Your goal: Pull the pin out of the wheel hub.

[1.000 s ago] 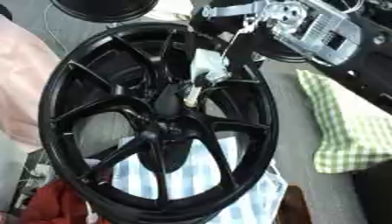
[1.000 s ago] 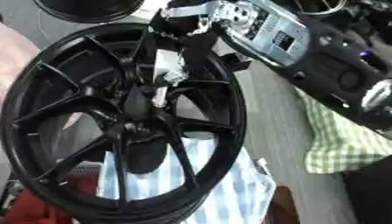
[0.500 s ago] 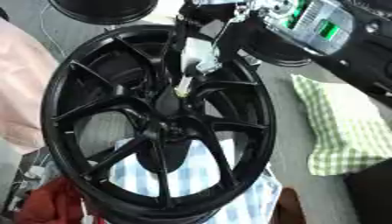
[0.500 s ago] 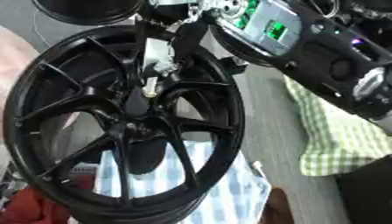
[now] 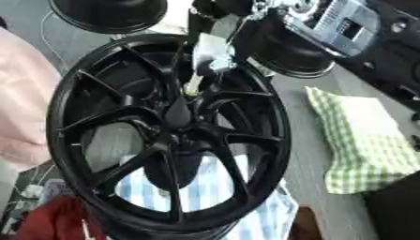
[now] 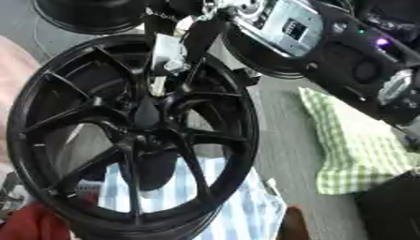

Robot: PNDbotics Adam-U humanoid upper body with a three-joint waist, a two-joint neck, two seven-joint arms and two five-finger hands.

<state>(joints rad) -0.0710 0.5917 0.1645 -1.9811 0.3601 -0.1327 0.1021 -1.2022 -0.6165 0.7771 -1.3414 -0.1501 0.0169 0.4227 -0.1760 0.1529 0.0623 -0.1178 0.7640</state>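
Now a pale pin [image 5: 193, 85] is held pinched by the right hand [image 5: 215, 44] just above the centre of the black wheel hub [image 5: 176, 123]; its tip seems near the hub, so lifting away is probably needed next.

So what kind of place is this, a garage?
Probably a workshop or test bench set up like one. A black wheel lies over a blue-and-white cloth with another dark rim behind, while checked and striped cloths suggest a staged setup.
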